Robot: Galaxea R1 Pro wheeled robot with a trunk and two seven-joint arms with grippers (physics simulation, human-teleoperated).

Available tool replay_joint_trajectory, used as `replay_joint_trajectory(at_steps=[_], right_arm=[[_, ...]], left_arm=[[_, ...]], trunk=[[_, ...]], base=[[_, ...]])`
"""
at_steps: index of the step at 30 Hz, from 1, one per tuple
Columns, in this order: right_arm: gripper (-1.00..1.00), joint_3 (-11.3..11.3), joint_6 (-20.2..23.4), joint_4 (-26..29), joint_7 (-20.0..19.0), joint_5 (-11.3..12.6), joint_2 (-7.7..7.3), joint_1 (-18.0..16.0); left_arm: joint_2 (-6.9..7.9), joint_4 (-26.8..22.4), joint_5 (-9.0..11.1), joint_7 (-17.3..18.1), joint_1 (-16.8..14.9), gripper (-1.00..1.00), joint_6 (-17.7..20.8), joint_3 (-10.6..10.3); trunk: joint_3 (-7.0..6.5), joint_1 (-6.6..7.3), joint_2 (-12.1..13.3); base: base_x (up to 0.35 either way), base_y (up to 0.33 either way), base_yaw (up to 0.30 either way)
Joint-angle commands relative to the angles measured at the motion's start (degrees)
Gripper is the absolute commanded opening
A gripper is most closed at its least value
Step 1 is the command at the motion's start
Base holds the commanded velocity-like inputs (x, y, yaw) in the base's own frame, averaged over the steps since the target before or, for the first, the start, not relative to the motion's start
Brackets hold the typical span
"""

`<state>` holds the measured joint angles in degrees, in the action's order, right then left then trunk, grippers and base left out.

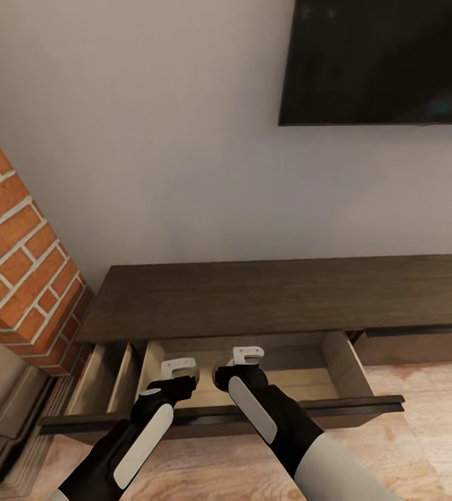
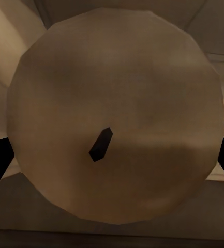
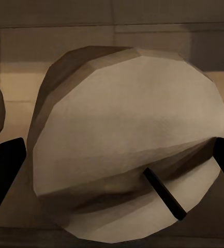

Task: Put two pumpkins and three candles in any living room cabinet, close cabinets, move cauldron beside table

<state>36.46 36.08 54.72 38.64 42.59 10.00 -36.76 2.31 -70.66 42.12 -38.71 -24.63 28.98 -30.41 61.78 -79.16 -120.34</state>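
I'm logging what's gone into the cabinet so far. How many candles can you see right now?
2. One candle sits between the left claw's fingers; another candle sits between the right claw's. Both claws hang over the open drawer. A third may be hidden.

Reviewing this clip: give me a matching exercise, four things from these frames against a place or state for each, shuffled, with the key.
Things:
1. cabinet drawer
2. left gripper
3. TV
4. brick column

Places or states:
A. mounted on the wall above the cabinet
B. pulled open
C. beside the cabinet's end
D. over the open drawer, a tan candle between its fingers

Pairs: 1-B, 2-D, 3-A, 4-C
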Motion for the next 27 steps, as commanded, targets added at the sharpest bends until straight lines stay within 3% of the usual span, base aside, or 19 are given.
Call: replay_joint_trajectory(at_steps=[1, 4, 27], right_arm=[[-1.00, 0.1, 0.0, 0.0, 0.5, 0.5, 0.00, 0.0], [-1.00, 0.1, 0.0, 0.0, 0.5, 0.5, 0.00, -0.1], [-1.00, 0.1, 0.0, 0.0, 0.5, 0.5, 0.00, -0.1]], left_arm=[[0.06, -0.1, 0.4, -0.5, -0.1, -1.00, 0.0, -0.2], [0.06, -0.1, 0.4, -0.5, -0.1, -1.00, 0.1, -0.2], [0.06, -0.7, 0.4, -0.5, -0.1, -1.00, 0.7, 0.0]], trunk=[[0.23, -0.22, -0.4], [0.77, -0.88, -1.6], [0.77, -0.88, -1.6]], base=[[0.000, 0.000, 0.000], [0.000, 0.000, 0.000], [0.054, 0.019, 0.000]])
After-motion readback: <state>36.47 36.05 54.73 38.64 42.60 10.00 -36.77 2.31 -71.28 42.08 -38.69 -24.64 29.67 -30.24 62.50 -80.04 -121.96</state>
